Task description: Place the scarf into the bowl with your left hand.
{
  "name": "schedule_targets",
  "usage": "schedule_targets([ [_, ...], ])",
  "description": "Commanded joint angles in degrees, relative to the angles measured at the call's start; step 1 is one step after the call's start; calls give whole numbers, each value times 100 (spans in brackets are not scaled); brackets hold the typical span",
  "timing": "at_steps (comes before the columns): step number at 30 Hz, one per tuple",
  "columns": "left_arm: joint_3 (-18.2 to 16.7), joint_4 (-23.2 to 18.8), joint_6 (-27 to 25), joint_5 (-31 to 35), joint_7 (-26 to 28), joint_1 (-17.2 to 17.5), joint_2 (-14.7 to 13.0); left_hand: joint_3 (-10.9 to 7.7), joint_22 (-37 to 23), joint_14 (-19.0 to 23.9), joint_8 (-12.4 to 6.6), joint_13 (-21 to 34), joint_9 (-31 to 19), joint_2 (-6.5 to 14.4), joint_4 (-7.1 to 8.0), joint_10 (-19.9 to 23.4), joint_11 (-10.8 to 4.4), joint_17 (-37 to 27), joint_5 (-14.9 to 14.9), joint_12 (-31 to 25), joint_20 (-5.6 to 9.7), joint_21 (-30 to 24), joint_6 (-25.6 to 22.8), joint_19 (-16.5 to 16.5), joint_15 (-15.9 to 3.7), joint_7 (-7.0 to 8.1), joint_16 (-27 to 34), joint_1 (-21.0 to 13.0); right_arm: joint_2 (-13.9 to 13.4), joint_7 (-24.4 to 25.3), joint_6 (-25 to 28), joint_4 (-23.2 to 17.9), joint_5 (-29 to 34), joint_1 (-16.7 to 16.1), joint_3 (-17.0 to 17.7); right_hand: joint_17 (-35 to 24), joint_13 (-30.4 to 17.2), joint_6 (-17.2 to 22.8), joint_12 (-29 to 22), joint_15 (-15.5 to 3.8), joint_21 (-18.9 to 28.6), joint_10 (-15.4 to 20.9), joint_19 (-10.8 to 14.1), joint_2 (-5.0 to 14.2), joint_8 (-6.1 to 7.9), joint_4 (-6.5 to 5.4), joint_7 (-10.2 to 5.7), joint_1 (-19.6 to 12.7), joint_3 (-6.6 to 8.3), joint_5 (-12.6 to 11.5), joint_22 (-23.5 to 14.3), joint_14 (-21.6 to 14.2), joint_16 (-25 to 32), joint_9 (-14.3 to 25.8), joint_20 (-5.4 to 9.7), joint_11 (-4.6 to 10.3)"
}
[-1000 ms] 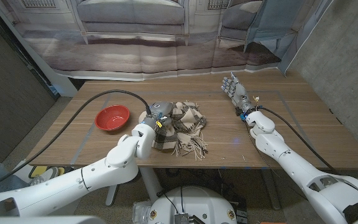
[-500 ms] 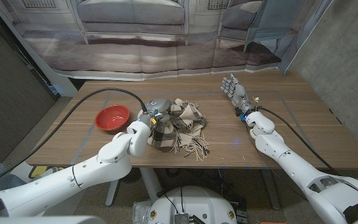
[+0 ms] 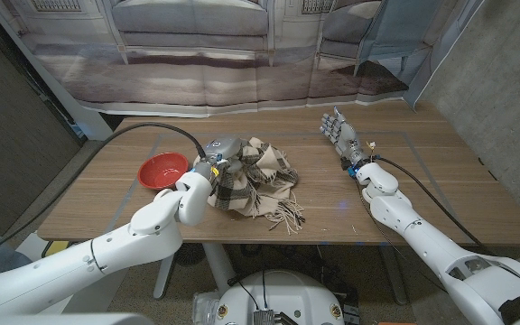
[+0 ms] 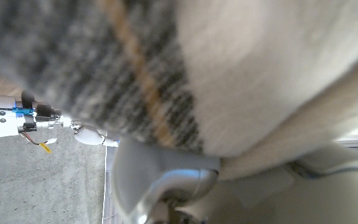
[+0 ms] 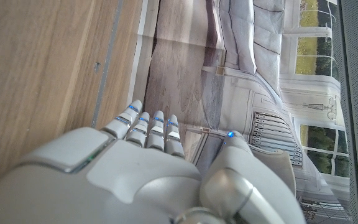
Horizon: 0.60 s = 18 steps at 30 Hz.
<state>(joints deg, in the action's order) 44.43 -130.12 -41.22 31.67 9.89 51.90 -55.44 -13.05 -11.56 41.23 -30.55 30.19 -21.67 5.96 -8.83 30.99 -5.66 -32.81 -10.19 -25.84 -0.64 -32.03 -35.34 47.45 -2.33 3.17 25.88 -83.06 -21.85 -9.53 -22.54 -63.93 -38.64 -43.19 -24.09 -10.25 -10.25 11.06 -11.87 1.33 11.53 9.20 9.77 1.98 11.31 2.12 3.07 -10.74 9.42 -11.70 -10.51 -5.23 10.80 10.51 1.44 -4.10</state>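
A beige and dark plaid scarf (image 3: pixel 255 181) with a fringed edge lies bunched at the table's middle, and my left hand (image 3: pixel 219 158) grips its left part and lifts it. In the left wrist view the plaid scarf (image 4: pixel 185 68) is pressed close against that hand (image 4: pixel 160 183). The red bowl (image 3: pixel 163 170) stands on the table just left of the left hand, with nothing visible inside. My right hand (image 3: pixel 339 131) stays at the far right of the table with its fingers straight and apart, holding nothing; the right wrist view looks along that hand (image 5: pixel 142 162).
A black cable (image 3: pixel 120 149) curves over the table's left part past the bowl. Another cable (image 3: pixel 413 176) runs along the right arm. The wooden table (image 3: pixel 350 212) ends at a backdrop curtain printed with a sofa (image 3: pixel 197 54).
My left hand has moved farther and leftward toward the bowl, dragging the gripped scarf with it; the scarf is more gathered and raised. The right hand has stayed put.
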Motion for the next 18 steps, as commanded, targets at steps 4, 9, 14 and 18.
schedule_targets([
  [4, -191, -436, -229, 98, -44, 20, -251, -177, -34, 267, -24, 49, 0, 279, 161, 87, -22, -63, -15, -3, 669, -73, -88, 597, -751, -9, 56, -243, -19, -51, -41, 14, 31, 41, -1, -24, -32, 41, -27, 6, 21, 55, 45, 38, -16, 11, -23, 0, -9, -15, -20, -32, -8, 22, -26, 18],
  [9, -125, -483, -264, 240, -141, -127, -226, -184, -34, 280, -29, 68, 7, 275, 158, 103, -16, -84, -15, 0, 677, -100, -113, 597, -756, -6, 59, -244, -22, -69, -53, 13, 14, 30, 8, -25, -32, 44, -27, 2, 22, 56, 46, 38, -14, 12, -21, 1, -11, -15, -20, -32, -8, 22, -25, 8],
  [14, 33, -661, -614, 490, -544, -340, -204, -196, -32, 303, -45, 98, 10, 269, 154, 140, -23, -117, -15, 0, 692, -141, -163, 585, -754, -31, 64, -245, -31, -76, -53, 10, -9, 11, 25, -25, -32, 42, -27, 6, 21, 58, 46, 40, -16, 13, -25, 3, -13, -14, -20, -42, -5, 22, -24, 22],
  [18, 11, -742, -661, 504, -551, -348, -216, -203, -32, 306, -51, 115, 15, 267, 152, 142, -9, -132, -16, 7, 689, -156, -188, 558, -755, -44, 61, -246, -31, -109, -83, 36, -30, 14, 42, -25, -32, 43, -27, 8, 22, 60, 47, 41, -15, 14, -25, 3, -13, -14, -20, -42, -5, 22, -23, 14],
])
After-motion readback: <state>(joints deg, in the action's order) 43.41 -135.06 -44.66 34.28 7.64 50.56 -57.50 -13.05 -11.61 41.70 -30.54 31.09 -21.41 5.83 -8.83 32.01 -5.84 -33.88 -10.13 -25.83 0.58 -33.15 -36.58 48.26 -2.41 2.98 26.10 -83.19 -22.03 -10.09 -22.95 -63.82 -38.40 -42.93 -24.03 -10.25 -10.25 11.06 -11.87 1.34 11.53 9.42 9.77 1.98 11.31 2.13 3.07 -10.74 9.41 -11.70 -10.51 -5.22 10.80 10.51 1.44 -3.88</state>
